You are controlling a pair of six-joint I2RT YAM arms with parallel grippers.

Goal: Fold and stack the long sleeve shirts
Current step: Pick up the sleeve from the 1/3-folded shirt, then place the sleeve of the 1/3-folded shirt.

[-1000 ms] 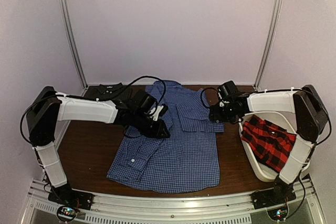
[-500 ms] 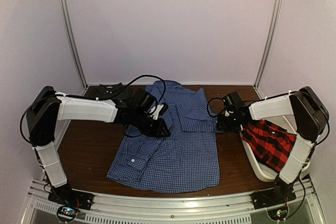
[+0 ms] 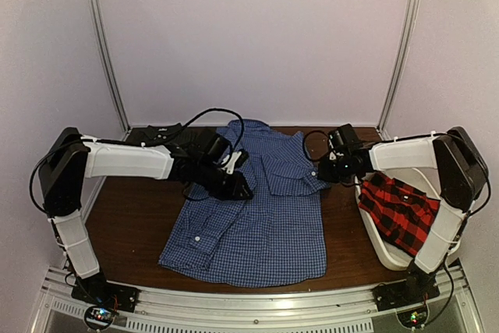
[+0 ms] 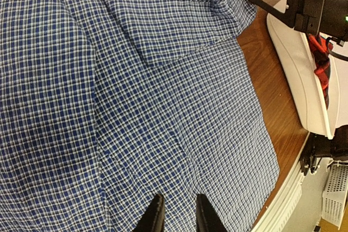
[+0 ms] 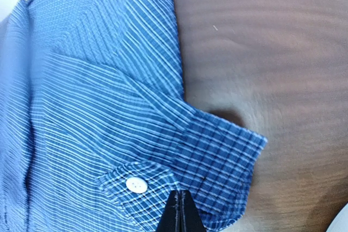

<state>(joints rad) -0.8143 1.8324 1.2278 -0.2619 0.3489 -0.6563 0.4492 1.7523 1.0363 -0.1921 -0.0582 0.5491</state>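
A blue gingham shirt (image 3: 265,224) lies spread flat across the middle of the table. My left gripper (image 3: 242,189) hovers over its left half; in the left wrist view its fingertips (image 4: 156,213) stand a little apart above the checked cloth (image 4: 163,80). My right gripper (image 3: 322,174) is at the shirt's right edge, shut on the sleeve cuff (image 5: 217,156) beside its white button (image 5: 136,185). The cuff is slightly raised off the wood. A red-and-black plaid shirt (image 3: 398,212) lies in the tub. A dark charcoal shirt (image 3: 156,135) lies at the back left.
The white plastic tub (image 3: 382,251) stands at the table's right edge, under my right arm. Bare brown tabletop (image 3: 125,224) shows left of the blue shirt and between shirt and tub. Metal frame posts stand at both back corners.
My right gripper closed from wide open to shut on the shirt's cuff. My left arm has stayed put.
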